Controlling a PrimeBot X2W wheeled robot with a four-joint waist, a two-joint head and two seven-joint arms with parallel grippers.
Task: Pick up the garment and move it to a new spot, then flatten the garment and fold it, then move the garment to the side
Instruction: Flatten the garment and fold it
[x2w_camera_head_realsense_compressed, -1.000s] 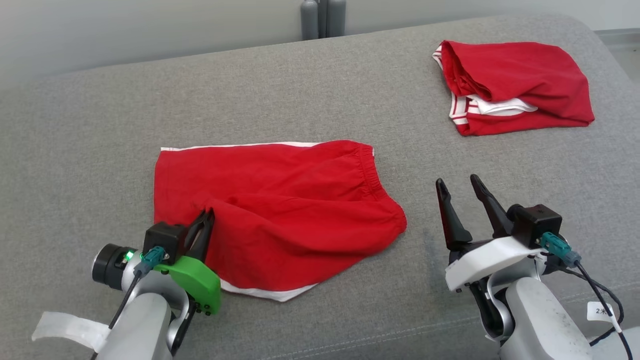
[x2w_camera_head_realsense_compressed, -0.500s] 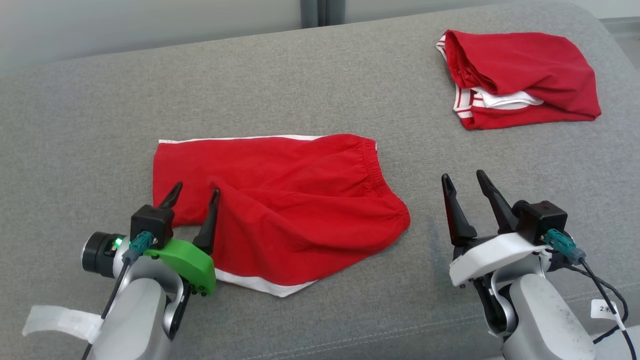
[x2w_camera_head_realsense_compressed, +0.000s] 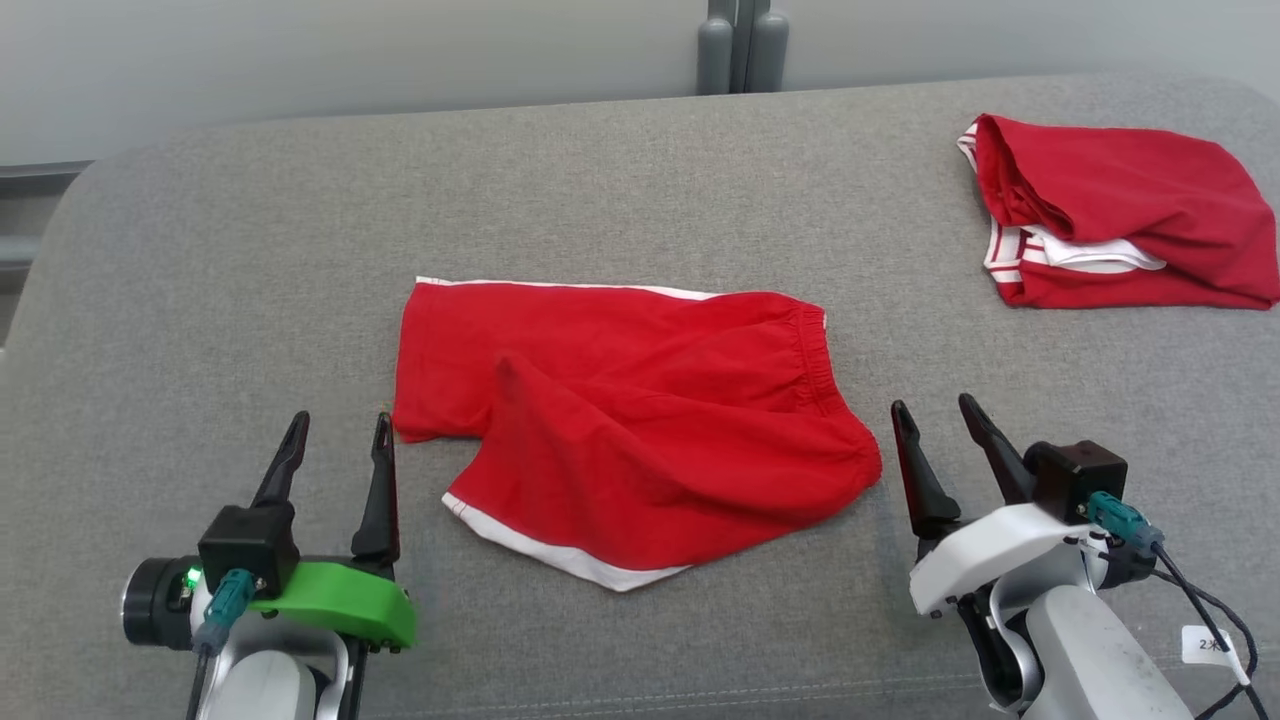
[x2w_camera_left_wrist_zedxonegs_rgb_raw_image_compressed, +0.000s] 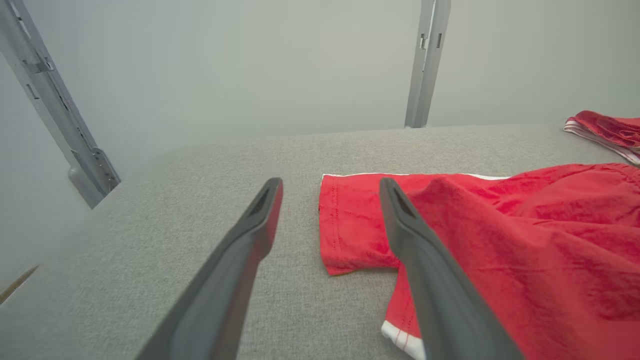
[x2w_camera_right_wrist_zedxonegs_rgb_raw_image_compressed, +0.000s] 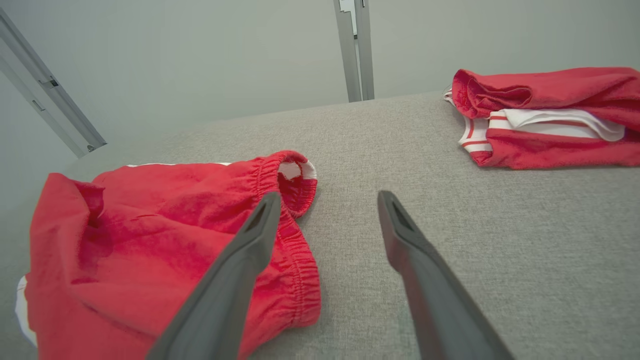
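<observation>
The garment (x2w_camera_head_realsense_compressed: 640, 430) is a pair of red shorts with white trim, lying rumpled on the grey cushion, waistband to the right. In the left wrist view the garment (x2w_camera_left_wrist_zedxonegs_rgb_raw_image_compressed: 500, 240) spreads to the right of my fingers; in the right wrist view the garment (x2w_camera_right_wrist_zedxonegs_rgb_raw_image_compressed: 165, 240) lies to the left, elastic waistband nearest. My left gripper (x2w_camera_head_realsense_compressed: 338, 428) stands open just left of the shorts' leg hem, holding nothing. My right gripper (x2w_camera_head_realsense_compressed: 935, 415) is open too, just right of the waistband, clear of the cloth.
A second red and white garment (x2w_camera_head_realsense_compressed: 1120, 235) lies folded at the far right of the grey cushion (x2w_camera_head_realsense_compressed: 250, 300). A grey post (x2w_camera_head_realsense_compressed: 740, 45) stands behind the cushion's back edge. Bare cushion stretches to the left and behind the shorts.
My left gripper opened, let go of the shorts' lower left part and drew back to the left, off the cloth. The camera has shifted, so the whole scene sits further right.
</observation>
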